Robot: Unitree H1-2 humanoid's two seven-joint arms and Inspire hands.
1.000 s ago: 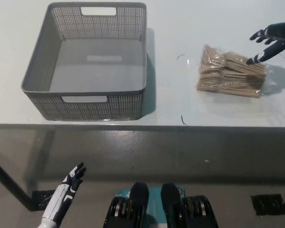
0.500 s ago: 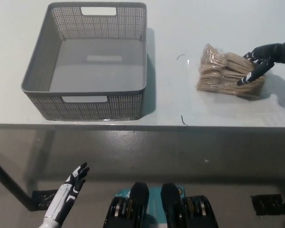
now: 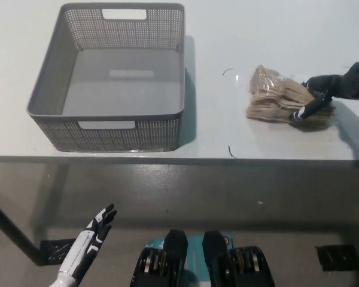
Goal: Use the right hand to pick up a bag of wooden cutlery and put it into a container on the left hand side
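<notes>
You have a pale table (image 3: 275,30) filling the far half, softly lit; below its near edge lies a glossy grey floor (image 3: 257,203), with a dark table leg (image 3: 6,230) near left.

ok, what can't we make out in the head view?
All head view.
Right robot hand: grip on bag of wooden cutlery too small to judge; arm cut by right edge.
Bag's right end: covered by that hand.
Left robot hand: forearm cut by bottom edge.
Container: near inside wall hidden by its rim.
</notes>
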